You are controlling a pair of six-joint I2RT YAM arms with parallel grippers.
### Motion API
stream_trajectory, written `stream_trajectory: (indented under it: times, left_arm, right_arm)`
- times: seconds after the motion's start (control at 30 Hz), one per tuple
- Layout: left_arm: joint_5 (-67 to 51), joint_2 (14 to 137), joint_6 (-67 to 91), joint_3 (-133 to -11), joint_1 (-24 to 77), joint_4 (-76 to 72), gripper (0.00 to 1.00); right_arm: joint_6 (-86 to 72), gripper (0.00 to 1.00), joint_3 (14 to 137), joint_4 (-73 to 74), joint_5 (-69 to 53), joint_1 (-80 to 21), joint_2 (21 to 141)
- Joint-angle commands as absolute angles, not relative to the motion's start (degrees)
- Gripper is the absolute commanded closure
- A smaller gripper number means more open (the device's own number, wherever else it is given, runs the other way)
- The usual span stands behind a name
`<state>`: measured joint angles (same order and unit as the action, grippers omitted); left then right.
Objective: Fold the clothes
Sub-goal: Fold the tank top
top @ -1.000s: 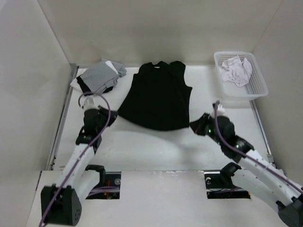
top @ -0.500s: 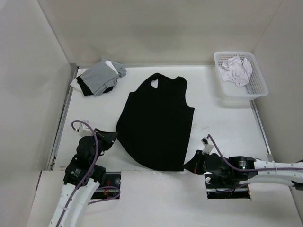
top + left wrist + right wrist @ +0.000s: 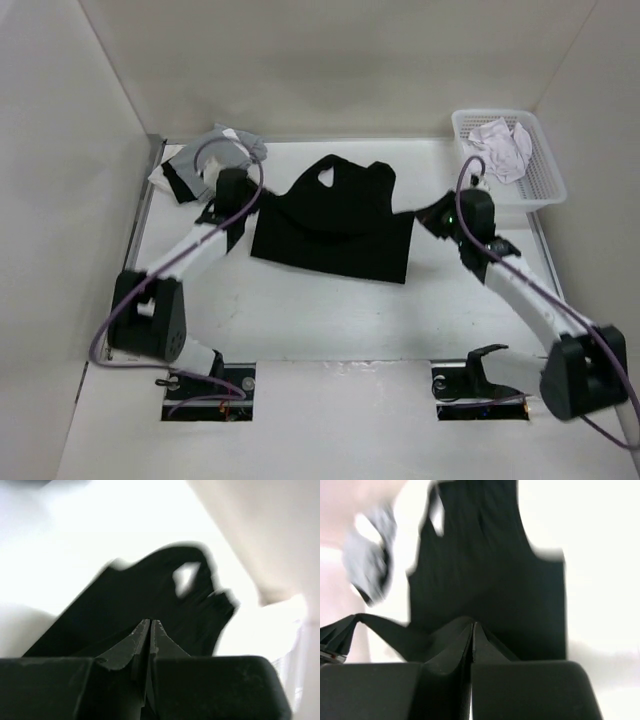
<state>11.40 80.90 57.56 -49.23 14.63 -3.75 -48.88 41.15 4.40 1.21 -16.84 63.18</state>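
Observation:
The clothes [image 3: 330, 245], a plain black sleeveless top, lie in the middle of the table, doubled over with the hem drawn up toward the straps. My left gripper [image 3: 254, 204] is shut on the hem's left corner. At the right corner my right gripper [image 3: 422, 212] is likewise shut on the fabric, which stretches between the two. In the left wrist view the closed gripper [image 3: 150, 622] pinches black cloth, with the clothes [image 3: 150, 585] and a strap loop beyond. The right wrist view shows the shut gripper [image 3: 473, 625] over the clothes [image 3: 490, 570].
A grey-and-white pile of garments [image 3: 208, 160] lies at the back left, close to my left wrist. A white basket [image 3: 547, 188] holding a rumpled white cloth [image 3: 500, 146] stands at the back right, just beyond my right arm. Walls close in on three sides.
Both arms swung from the near edge toward the back, carrying the hem over the top's body. The garment went from lying full length to doubled over.

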Motion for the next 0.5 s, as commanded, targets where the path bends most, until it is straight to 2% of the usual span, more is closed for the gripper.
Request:
stream_trajectory:
  times: [0.0, 0.13, 0.17, 0.27, 0.33, 0.4, 0.47]
  left_arm:
    - [10.6, 92.3, 56.1, -68.1, 14.1, -16.4, 0.97]
    - [7.9, 111.9, 53.1, -94.2, 14.1, -8.8, 0.92]
    - [8.0, 116.4, 52.6, -99.8, 14.0, -6.9, 0.86]
    - [8.8, 125.7, 53.3, -109.8, 12.8, -4.2, 0.7]
    - [8.3, 125.6, 54.7, -107.8, 11.7, -4.7, 0.6]
    - [8.2, 120.4, 54.6, -99.3, 11.4, -6.1, 0.58]
    - [9.4, 114.1, 54.5, -87.6, 11.6, -10.4, 0.59]
  right_arm:
    - [-44.6, 1.0, 53.1, -9.9, -10.0, -9.5, 73.8]
    - [-45.8, 0.99, 69.7, -10.1, -13.1, -3.7, 91.6]
    - [-46.2, 0.96, 74.0, -9.8, -13.4, -3.0, 96.3]
    - [-49.5, 0.74, 84.9, -9.4, -12.7, -1.5, 109.6]
    - [-51.0, 0.6, 86.4, -8.8, -13.8, -1.4, 113.1]
    - [-49.9, 0.55, 81.9, -9.6, -14.2, -1.4, 111.4]
    - [-48.7, 0.56, 74.4, -11.7, -12.6, -3.1, 106.6]
